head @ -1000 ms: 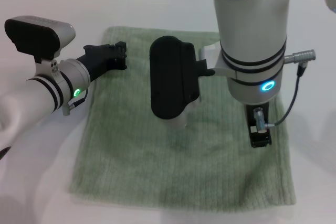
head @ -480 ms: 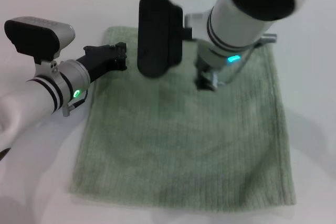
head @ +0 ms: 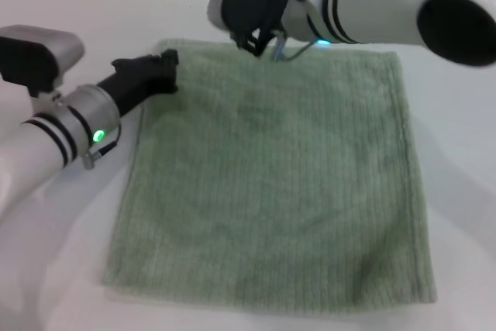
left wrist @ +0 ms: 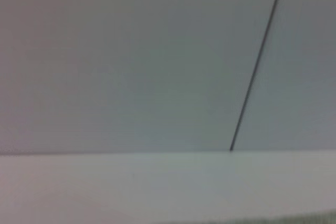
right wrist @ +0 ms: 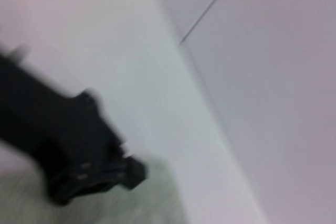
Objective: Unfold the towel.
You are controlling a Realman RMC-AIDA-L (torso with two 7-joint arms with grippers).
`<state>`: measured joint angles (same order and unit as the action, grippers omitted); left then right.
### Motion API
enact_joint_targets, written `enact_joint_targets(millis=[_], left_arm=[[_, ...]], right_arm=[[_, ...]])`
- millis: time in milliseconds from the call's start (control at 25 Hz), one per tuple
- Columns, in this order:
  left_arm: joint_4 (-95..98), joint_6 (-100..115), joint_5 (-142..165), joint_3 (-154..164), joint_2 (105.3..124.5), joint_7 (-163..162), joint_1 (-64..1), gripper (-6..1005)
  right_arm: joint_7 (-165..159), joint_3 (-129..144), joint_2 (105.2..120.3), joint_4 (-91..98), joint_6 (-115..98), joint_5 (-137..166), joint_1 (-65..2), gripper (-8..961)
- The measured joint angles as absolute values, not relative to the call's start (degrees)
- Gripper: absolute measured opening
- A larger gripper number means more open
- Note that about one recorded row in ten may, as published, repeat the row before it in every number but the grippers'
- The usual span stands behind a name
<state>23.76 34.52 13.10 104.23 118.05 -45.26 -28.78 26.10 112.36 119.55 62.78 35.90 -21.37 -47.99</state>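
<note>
**Mia:** What is closest to us?

**Tom:** The towel [head: 271,184]. It is big, pale green and lies flat on the white table [head: 465,191]. Its near edge is a bit wavy, and the near left corner sits close to the front of the table. The cloth is spread open in one wide, almost square sheet.

**Mia:** Where is the left gripper [head: 159,71]?

**Tom:** A little farther back, on the left. The left arm comes in low from the near left side, with a small green light on it. Its black tip is right at the far left corner of the towel. The tip is pressed together, but I cannot tell if it is pinching the cloth.

**Mia:** And the right gripper [head: 252,40]?

**Tom:** Farthest away. The right arm reaches in from the right, above the far edge of the towel. Its dark end hangs over the far edge, just right of the left gripper. I cannot tell how its tip stands; it is mostly hidden.

**Mia:** What is behind it all?

**Tom:** A pale wall [left wrist: 131,61] with a thin dark line running down it.
</note>
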Motion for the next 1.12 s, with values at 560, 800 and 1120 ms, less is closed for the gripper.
enact_joint_targets(millis=[560, 800, 1120], left_arm=[[23.83, 50.53, 13.09, 89.71, 117.49, -40.77, -23.03, -1], [23.79, 53.17, 13.10, 86.73, 117.36, -40.73, -21.92, 55], [23.76, 54.30, 12.99, 84.56, 117.93, -37.36, -21.35, 425]], right_arm=[[12.61, 112.31, 119.45, 54.60, -5.07, -21.63, -34.06, 387], [10.64, 111.98, 119.48, 49.48, -21.27, -21.82, -28.51, 397], [10.59, 111.87, 119.66, 37.42, -44.07, -26.55, -27.24, 607]])
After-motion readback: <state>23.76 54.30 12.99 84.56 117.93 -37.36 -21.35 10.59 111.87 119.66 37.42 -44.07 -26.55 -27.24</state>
